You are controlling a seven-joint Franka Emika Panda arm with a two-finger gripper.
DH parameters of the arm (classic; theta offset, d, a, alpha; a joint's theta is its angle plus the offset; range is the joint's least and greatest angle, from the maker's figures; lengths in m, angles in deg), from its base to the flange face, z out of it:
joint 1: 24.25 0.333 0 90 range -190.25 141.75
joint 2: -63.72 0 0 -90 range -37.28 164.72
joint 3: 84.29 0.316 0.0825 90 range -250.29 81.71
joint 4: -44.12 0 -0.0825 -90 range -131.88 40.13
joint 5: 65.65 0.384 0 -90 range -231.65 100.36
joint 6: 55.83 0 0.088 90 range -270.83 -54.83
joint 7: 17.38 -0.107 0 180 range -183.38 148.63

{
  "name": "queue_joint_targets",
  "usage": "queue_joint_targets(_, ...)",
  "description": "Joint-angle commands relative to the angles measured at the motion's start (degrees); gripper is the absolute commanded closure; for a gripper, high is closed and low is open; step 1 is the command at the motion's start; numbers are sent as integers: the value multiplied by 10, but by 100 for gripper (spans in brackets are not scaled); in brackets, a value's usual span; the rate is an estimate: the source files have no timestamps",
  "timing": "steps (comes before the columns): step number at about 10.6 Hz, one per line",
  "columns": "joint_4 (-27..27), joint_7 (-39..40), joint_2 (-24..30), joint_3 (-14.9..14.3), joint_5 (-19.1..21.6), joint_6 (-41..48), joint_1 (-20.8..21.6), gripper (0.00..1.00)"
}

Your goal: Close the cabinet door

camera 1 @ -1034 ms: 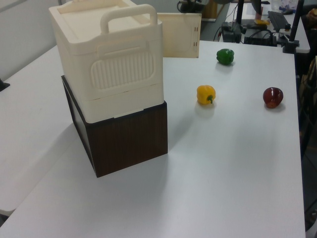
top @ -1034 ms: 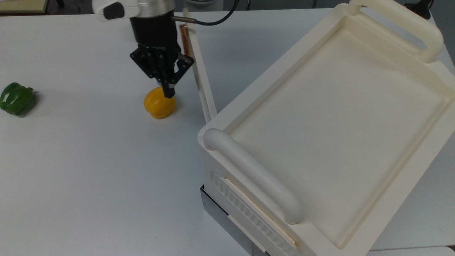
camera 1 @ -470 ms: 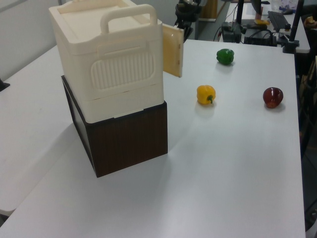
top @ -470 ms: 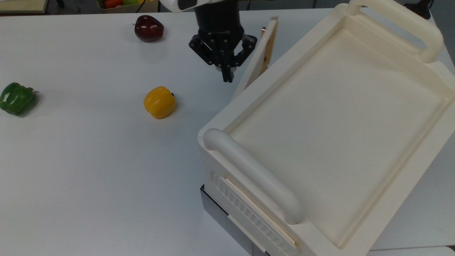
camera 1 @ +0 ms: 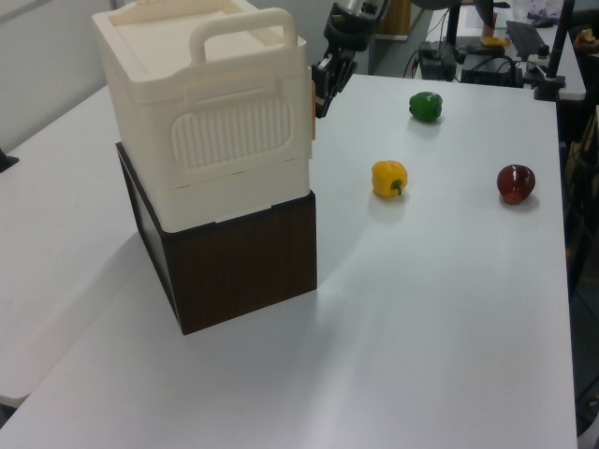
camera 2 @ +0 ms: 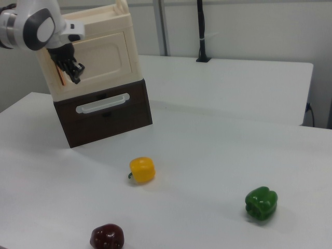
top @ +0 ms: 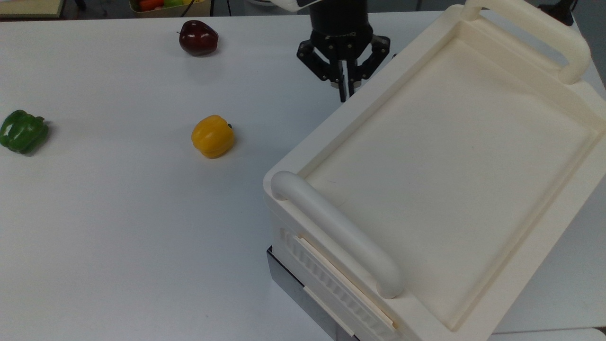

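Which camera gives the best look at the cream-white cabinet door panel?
The right view: the flat cream-white cabinet door panel faces the camera, shut against the box, with the black claw at its edge. The left view gives just a thin edge; in the top view the cabinet's top covers it.

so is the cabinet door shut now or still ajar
Shut, or very nearly. In the right view the cabinet door lies flat in the cabinet front, with the gripper at its handle edge.

White table (top: 118, 227), pale wall (camera 2: 249, 26)
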Motion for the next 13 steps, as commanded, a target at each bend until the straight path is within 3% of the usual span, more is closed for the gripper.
queue_joint_targets(1, 5, -60, -1, -4, -29, -23, 25, 88)
queue_joint_targets(3, 15, -89, -17, -4, -32, -64, 37, 88)
queue_joint_targets(5, 20, -122, -30, -4, -67, -93, 44, 88)
queue_joint_targets(8, 20, -126, -36, -3, -68, -92, 45, 88)
queue_joint_targets(10, 16, -122, -30, -4, -65, -81, 40, 88)
queue_joint_targets(13, 10, -66, -17, -4, -52, 30, -4, 88)
